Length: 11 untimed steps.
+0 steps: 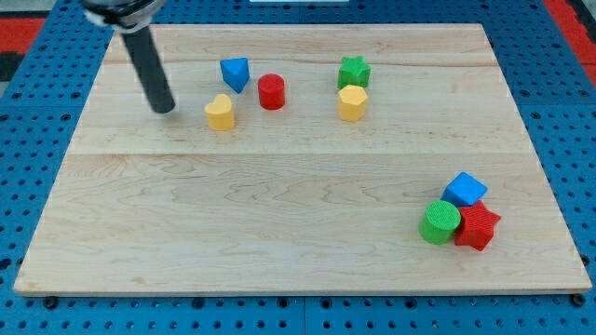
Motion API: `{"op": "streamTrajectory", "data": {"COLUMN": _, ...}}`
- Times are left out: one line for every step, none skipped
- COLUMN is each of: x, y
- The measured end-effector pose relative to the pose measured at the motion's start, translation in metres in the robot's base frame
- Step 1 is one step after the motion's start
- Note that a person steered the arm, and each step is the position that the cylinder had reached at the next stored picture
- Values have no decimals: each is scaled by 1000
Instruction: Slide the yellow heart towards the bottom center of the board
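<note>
The yellow heart (220, 113) lies on the wooden board (279, 214) at the upper left of centre. My tip (165, 109) rests on the board just to the heart's left, a small gap apart. The dark rod rises from it to the view's top left. A blue triangular block (236, 73) sits just above the heart and a red cylinder (271, 91) is to the heart's upper right.
A green star (354, 71) and a yellow hexagon (352, 103) stand together at the upper middle right. At the lower right a blue cube (464, 190), a green cylinder (440, 221) and a red star (477, 226) cluster together. Blue pegboard surrounds the board.
</note>
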<state>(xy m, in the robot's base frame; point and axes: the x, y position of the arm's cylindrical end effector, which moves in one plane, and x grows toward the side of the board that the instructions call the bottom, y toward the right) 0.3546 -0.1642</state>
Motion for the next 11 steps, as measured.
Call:
{"op": "streamTrajectory", "data": {"x": 2, "y": 42}}
{"op": "streamTrajectory", "data": {"x": 27, "y": 66}}
{"op": "streamTrajectory", "data": {"x": 75, "y": 133}}
{"op": "streamTrajectory", "data": {"x": 111, "y": 196}}
{"op": "streamTrajectory", "data": {"x": 119, "y": 201}}
{"op": "streamTrajectory", "data": {"x": 97, "y": 174}}
{"op": "streamTrajectory", "data": {"x": 103, "y": 158}}
{"op": "streamTrajectory", "data": {"x": 139, "y": 179}}
{"op": "streamTrajectory", "data": {"x": 157, "y": 196}}
{"op": "streamTrajectory", "data": {"x": 162, "y": 159}}
{"op": "streamTrajectory", "data": {"x": 181, "y": 135}}
